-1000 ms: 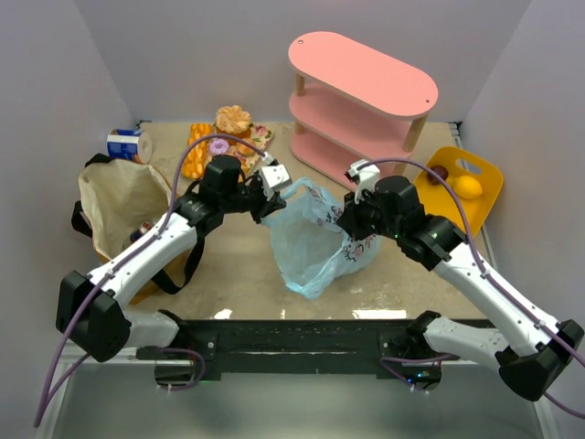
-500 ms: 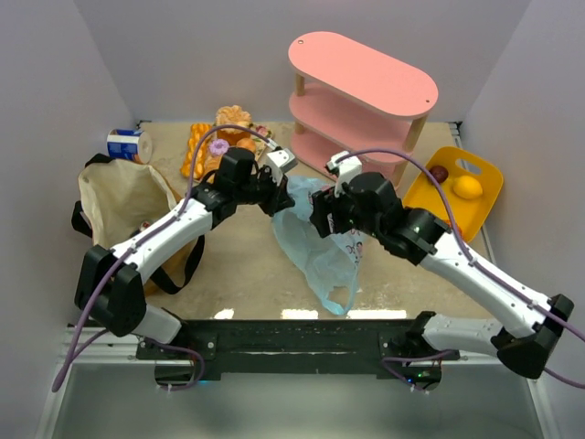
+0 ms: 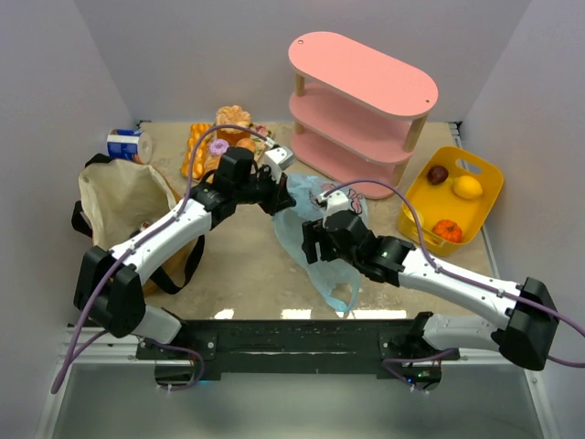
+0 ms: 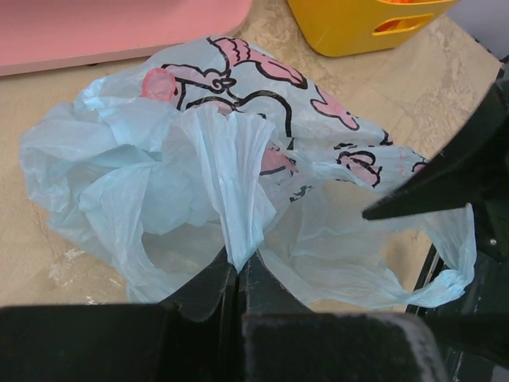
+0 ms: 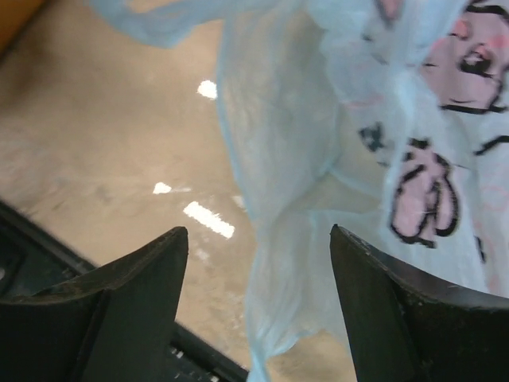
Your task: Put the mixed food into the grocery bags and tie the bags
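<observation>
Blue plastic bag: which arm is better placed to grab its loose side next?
Likely right. The right gripper is open beside loose folds of the blue plastic bag; the left gripper is shut on a bunched part of it.

The plastic bag point(image 3: 294, 206) lies mid-tabletop point(image 3: 238, 265), in front of the shelf unit point(image 3: 361, 91) that stands at the back. The canvas tote point(image 3: 123, 206) sits well to the bag's left, by the left wall, with a can point(image 3: 123, 144) behind it in the rear left corner. Baked goods point(image 3: 219, 137) lie at the back, between the can and the shelf unit. The basket point(image 3: 483, 208) sits right of the bag, beside the shelf unit, with four fruits point(image 3: 468, 187) in it. The left claw point(image 3: 273, 201) is at the bag's rear left edge, and the right claw point(image 3: 311, 242) is over its near part.
</observation>
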Controlling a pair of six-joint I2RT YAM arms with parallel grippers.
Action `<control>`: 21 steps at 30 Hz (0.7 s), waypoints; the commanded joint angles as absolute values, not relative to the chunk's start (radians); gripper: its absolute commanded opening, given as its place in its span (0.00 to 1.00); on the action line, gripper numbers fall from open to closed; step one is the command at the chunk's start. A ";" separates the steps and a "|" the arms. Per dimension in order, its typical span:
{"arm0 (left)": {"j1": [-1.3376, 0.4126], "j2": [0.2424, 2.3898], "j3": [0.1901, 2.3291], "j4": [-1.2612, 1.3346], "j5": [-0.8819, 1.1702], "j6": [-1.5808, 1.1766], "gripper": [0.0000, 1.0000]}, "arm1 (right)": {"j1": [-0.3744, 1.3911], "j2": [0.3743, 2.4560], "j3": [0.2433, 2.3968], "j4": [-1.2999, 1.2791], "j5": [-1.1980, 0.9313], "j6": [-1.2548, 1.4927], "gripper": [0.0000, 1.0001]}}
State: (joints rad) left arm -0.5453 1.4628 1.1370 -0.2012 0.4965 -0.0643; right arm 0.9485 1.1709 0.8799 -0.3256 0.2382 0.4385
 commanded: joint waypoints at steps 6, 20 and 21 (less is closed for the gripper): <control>-0.540 1.353 1.166 -0.114 0.655 -0.144 0.00 | 0.890 1.229 0.692 0.108 0.609 0.512 0.76; -0.517 1.290 1.154 -0.035 0.864 -0.212 0.00 | 0.684 1.502 0.661 0.416 0.499 0.485 0.83; -0.506 1.260 1.149 -0.026 0.864 -0.212 0.00 | 0.661 1.508 0.660 0.410 0.464 0.477 0.84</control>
